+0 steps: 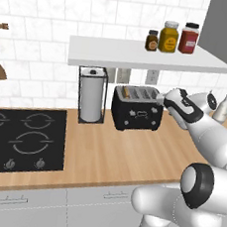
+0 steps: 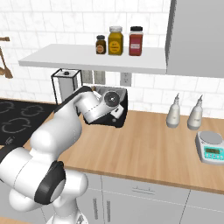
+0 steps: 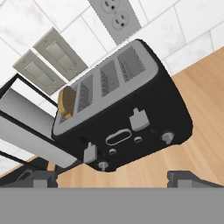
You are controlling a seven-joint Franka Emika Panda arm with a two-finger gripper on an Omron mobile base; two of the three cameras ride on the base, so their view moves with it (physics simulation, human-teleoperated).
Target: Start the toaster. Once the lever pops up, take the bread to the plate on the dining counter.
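On the wood-topped table [image 1: 131, 152], against the tiled wall, stands the toaster [image 1: 137, 110], just beside the paper-towel holder [image 1: 91, 95]. Seen from the hand, the bread [image 3: 66, 101] sits in the end slot nearest that holder, its top showing above the slot. Two pale levers [image 3: 138, 119] project from the toaster's front, both apparently up. Risk: with two levers, pressing the one away from the bread would start the wrong slots; a glancing push could also slide the light toaster back. Pincer [image 3: 118, 179]: fingers fully apart, holding nothing, short of the toaster's front and touching nothing.
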